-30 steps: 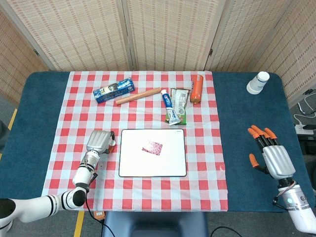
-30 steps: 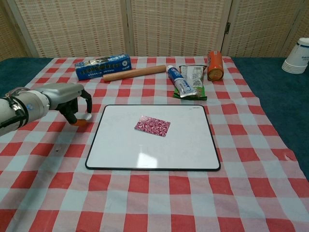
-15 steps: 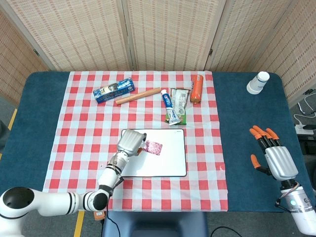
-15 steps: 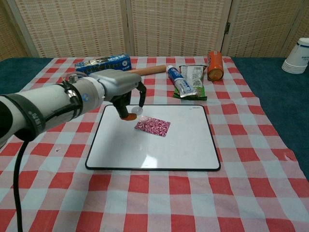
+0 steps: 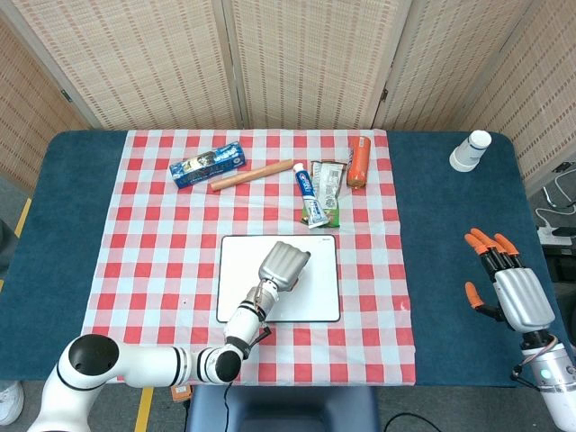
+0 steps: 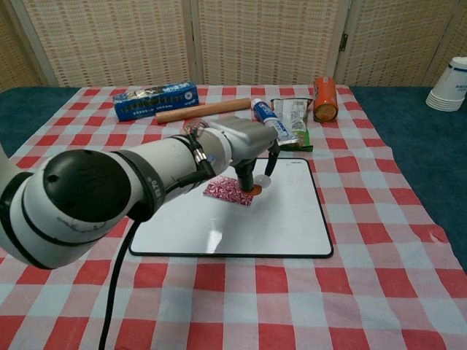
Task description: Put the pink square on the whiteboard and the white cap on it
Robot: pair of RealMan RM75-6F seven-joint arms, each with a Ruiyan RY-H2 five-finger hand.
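Altogether one whiteboard lies on the checkered tablecloth, with one pink square on it and one white cap above it. Behind the board sit one blue toothpaste box, one wooden rolling pin, one toothpaste tube, one green snack packet and one orange bottle; one stack of paper cups stands on the blue table.

The pink square is a small flat piece with a mottled pink-and-white pattern, lying near the middle of the board. The cap is a small white disc, pinched between an orange-tipped thumb and a finger of the left hand, just over the square's right edge; whether it touches the square cannot be told.

Half a second ago that hand hung over the board's left part; it has since travelled rightward across the square. The right hand, fingers spread and holding nothing, has drifted slightly to the right in the head view.
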